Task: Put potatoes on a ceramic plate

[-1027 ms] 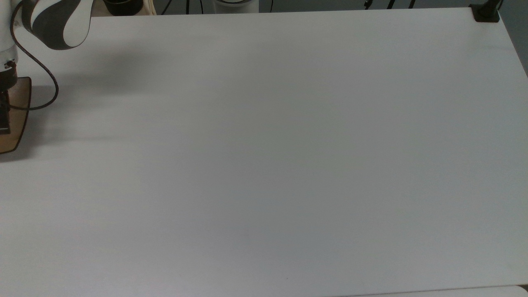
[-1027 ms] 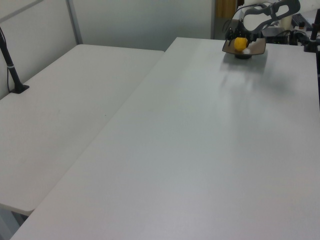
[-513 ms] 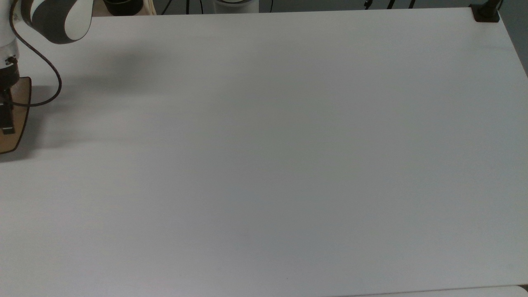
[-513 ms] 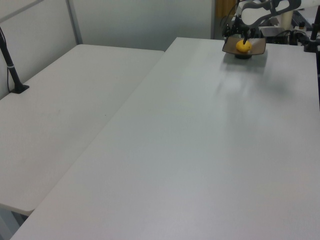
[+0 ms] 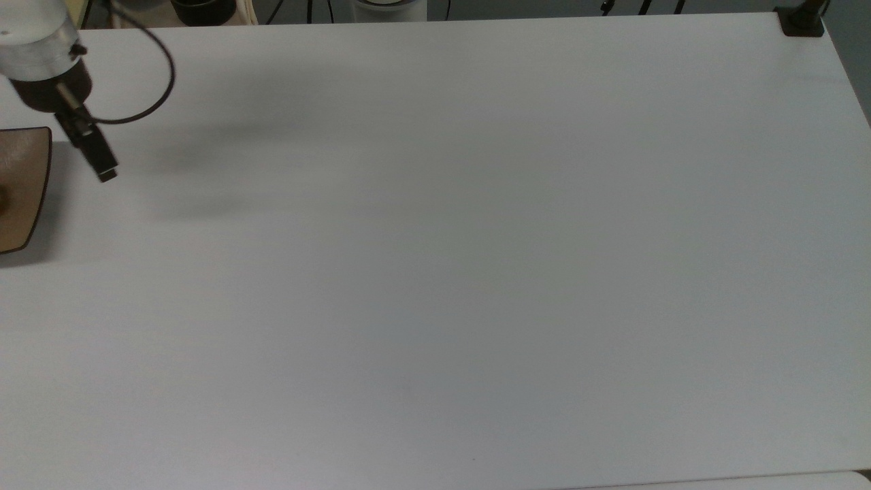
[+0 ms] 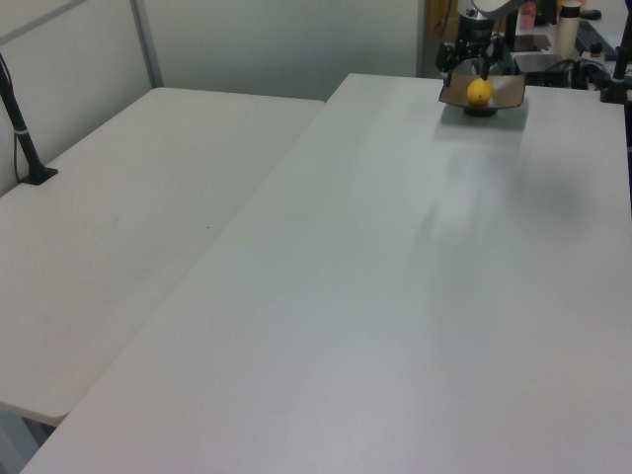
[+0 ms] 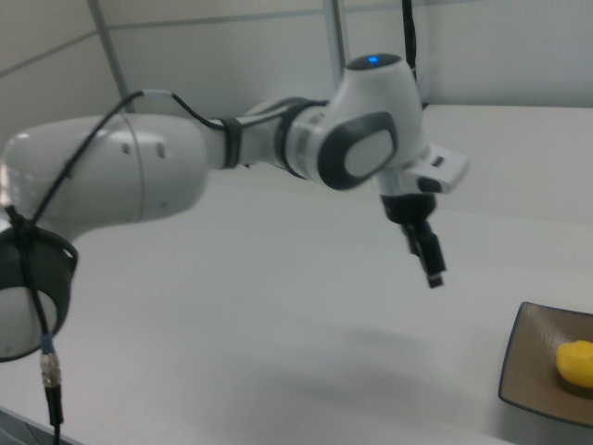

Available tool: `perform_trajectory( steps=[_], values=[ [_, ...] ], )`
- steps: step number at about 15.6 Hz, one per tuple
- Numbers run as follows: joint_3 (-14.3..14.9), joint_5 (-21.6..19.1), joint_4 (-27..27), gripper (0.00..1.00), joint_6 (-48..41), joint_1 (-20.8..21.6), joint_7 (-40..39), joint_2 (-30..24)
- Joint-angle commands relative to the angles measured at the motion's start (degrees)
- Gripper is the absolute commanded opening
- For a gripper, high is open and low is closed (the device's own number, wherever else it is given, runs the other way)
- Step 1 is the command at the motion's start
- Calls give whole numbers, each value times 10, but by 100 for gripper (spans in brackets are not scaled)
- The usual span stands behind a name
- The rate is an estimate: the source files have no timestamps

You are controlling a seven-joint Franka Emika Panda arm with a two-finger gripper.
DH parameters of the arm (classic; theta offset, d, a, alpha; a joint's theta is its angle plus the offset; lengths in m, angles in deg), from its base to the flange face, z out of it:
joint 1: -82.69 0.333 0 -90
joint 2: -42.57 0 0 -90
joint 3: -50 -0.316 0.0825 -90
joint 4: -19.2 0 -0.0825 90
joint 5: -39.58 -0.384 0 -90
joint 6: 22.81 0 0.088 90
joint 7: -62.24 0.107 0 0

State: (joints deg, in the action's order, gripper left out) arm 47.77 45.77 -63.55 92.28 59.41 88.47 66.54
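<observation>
On ceramic plate (image 7: 530, 375), right view's 4 o'clock: potato (image 7: 575, 362) resting. End effector (image 7: 433, 272) at 2 o'clock, raised (fingers' state unclear), above tabletop (image 7: 278, 306).

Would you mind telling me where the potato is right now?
The potato lies on the ceramic plate at the right view's lower right; in the left view the plate sits at the table's far end, with the gripper raised clear of it.

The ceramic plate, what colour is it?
Brown-tan, with a darker brown rim; the ceramic plate shows best in the right view, holding the yellow potato.
</observation>
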Motion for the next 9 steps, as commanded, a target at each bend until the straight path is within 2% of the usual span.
perform_trajectory(
  steps=[1, 6, 9],
  values=[
    [3, 4, -79, 100, -50, 39, -78, -78],
    [3, 5, -111, 100, -163, 99, -143, -131],
    [3, 8, -153, 100, -199, 141, -154, -182]
  ],
)
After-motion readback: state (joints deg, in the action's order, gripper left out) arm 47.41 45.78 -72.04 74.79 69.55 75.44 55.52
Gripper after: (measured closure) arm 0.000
